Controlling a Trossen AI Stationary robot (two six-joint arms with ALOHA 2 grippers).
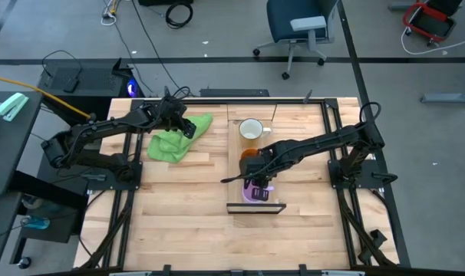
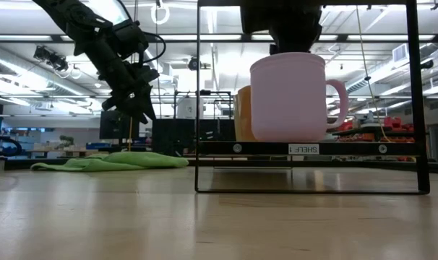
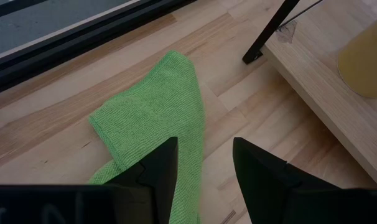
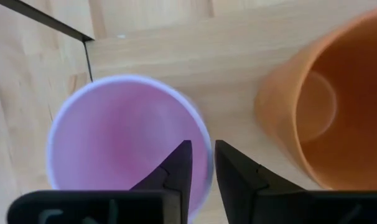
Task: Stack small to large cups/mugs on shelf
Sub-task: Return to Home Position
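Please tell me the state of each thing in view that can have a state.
white mug: upright on shelf
orange mug: upright on shelf, empty
purple mug: upright on shelf, empty
green cloth: crumpled on table
left gripper: open, above green cloth
right gripper: over purple mug's rim

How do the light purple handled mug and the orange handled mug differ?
The purple mug stands at the shelf end, the orange mug mid-shelf. The right gripper is over the purple mug, not the orange. Both stand upright, empty. The left gripper hangs over the green cloth.
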